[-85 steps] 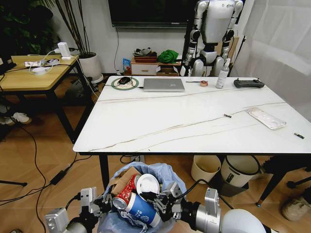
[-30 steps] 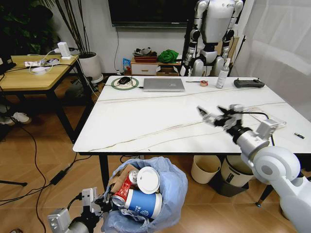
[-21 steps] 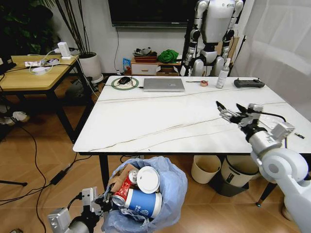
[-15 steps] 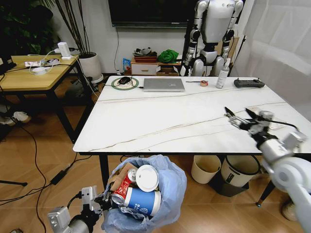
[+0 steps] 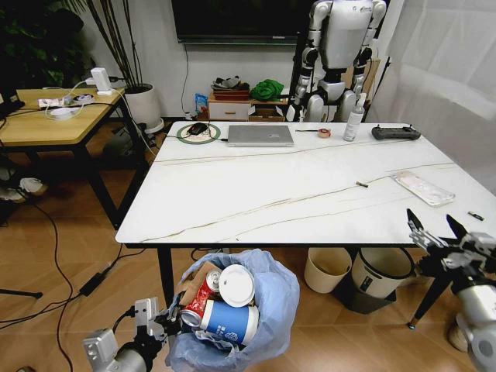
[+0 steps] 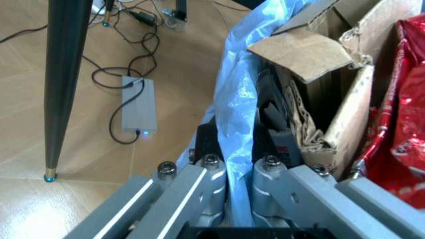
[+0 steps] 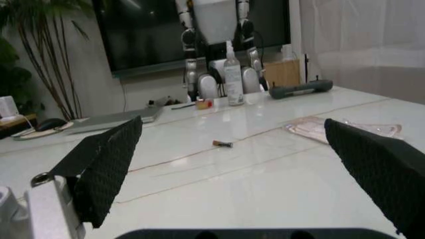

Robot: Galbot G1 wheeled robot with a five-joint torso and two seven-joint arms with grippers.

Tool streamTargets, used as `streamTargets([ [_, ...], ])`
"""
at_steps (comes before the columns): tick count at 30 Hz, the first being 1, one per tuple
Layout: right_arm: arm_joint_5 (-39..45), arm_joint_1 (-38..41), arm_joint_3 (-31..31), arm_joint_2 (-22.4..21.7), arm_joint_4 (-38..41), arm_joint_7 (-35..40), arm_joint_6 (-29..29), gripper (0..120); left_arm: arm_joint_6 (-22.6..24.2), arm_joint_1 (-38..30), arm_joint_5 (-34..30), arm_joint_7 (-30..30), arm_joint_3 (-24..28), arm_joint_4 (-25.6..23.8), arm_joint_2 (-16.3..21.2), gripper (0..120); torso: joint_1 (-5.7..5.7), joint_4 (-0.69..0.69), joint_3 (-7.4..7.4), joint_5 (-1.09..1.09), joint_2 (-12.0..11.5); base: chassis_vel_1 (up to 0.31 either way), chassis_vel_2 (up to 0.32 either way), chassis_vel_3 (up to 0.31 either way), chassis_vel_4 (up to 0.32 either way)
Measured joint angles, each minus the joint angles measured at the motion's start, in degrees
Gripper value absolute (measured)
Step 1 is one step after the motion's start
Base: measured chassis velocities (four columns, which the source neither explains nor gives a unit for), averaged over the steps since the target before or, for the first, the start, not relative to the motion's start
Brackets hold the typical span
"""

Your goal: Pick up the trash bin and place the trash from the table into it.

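- The left gripper (image 5: 172, 316) sits low at the left, its arm coming up from below; its fingers (image 6: 211, 172) are pinched together on the rim of the trash bin (image 5: 273, 304) (blue bag pressed between them).
- The right gripper (image 5: 436, 231) is raised at the right, level with the edge of the table (image 5: 232, 194), fingers (image 7: 105, 167) spread wide, holding nothing.

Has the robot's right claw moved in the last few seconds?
Yes. The right gripper went from beside the blue-bagged trash bin up over the white marble table, then rightward to its near right edge.
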Motion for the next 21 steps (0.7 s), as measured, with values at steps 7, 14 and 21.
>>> streamTargets([
  [7,0.17,-0.09,-0.55,1.54,0.0,-0.16,0.23,100,-0.1,0.44,-0.07,0.17,-0.27,-0.53,0.57,0,0.0,0.0,0.0,0.0,0.0,0.0,0.0,0.0,0.0],
  [14,1.69,-0.05,-0.8,1.59,0.09,-0.17,0.16,100,-0.16,0.71,0.02,0.31,-0.29,-0.84,0.75,0,0.0,0.0,0.0,0.0,0.0,0.0,0.0,0.0,0.0],
  [21,2.69,-0.03,-0.92,1.51,-0.13,-0.6,0.03,100,-0.16,0.81,0.33,0.31,-0.15,-0.88,0.61,0,0.01,0.0,0.01,0.0,0.0,-0.018,-0.016,0.017,0.023],
])
